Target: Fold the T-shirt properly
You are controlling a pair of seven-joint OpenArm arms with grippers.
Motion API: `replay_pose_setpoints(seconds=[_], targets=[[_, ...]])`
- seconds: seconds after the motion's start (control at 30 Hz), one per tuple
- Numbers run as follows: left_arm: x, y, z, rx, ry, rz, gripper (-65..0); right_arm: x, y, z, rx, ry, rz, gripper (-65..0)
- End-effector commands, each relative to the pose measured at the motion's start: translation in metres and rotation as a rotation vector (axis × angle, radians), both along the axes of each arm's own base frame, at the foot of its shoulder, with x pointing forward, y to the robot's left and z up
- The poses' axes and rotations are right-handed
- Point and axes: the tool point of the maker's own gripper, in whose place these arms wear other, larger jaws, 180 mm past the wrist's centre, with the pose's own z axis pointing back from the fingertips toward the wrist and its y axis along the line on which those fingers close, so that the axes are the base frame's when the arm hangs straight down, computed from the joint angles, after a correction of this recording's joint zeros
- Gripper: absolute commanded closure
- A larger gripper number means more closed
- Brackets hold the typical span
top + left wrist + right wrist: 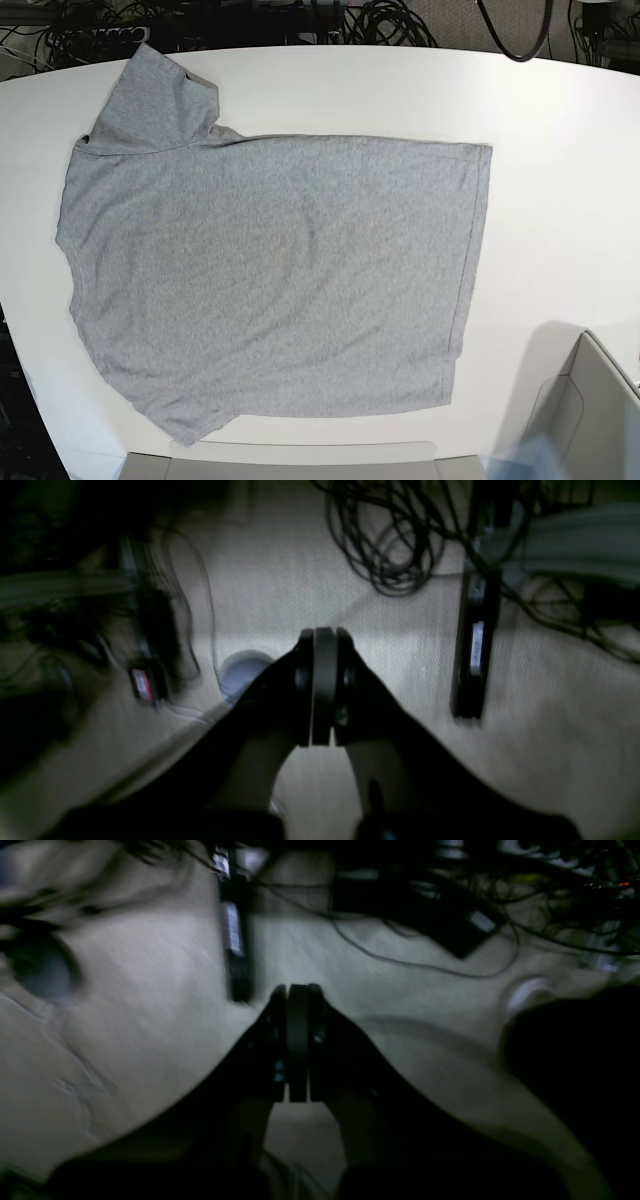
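Note:
The heather-grey T-shirt [270,280] lies spread flat on the white table [560,150], plain side up with no lettering showing. Its neck end is at the left, its hem at the right, and one sleeve is at the top left. My left gripper [324,632] has its jaws pressed together with nothing between them. My right gripper [298,987] is shut the same way. Both wrist views are dim and blurred. They look down at a beige floor, not at the shirt. Neither gripper's fingers show in the base view.
A grey box-like bin [590,410] stands at the table's bottom right corner. Cables [390,20] run behind the table's far edge. Tangled cables [395,540] and a black bar [472,645] lie on the floor. A similar black bar [235,940] shows in the right wrist view.

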Motion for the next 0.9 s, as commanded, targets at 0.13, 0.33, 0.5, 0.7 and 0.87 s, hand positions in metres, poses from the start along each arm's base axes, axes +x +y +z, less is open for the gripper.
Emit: replay_pose_setpoints(seconds=[0.13,0.33,0.5,0.7,0.87], targets=[[0.040,0.018,0.071,0.062,-0.152,-0.012,-0.2,0.023,-0.010,0.063,0.032,-0.140,-0.045,-0.1],[0.099,0.018,0.131,0.087,-0.310,-0.031,-0.3,0.092,-0.033,0.128,-0.024,-0.372,-0.083,-0.3],[0.129,0.005,0.159,0.071,-0.399,-0.051,-0.4,0.140,-0.052,0.175,-0.085,-0.497,-0.089,-6.0],[0.143,0.002,0.167,0.065,-0.431,-0.101,-0.5,0.184,-0.065,0.214,-0.092,-0.559,-0.140,-13.7],[0.147,-0.003,0.166,0.052,-0.440,-0.104,-0.7,0.211,-0.096,0.228,-0.037,-0.602,-0.312,-20.8]])
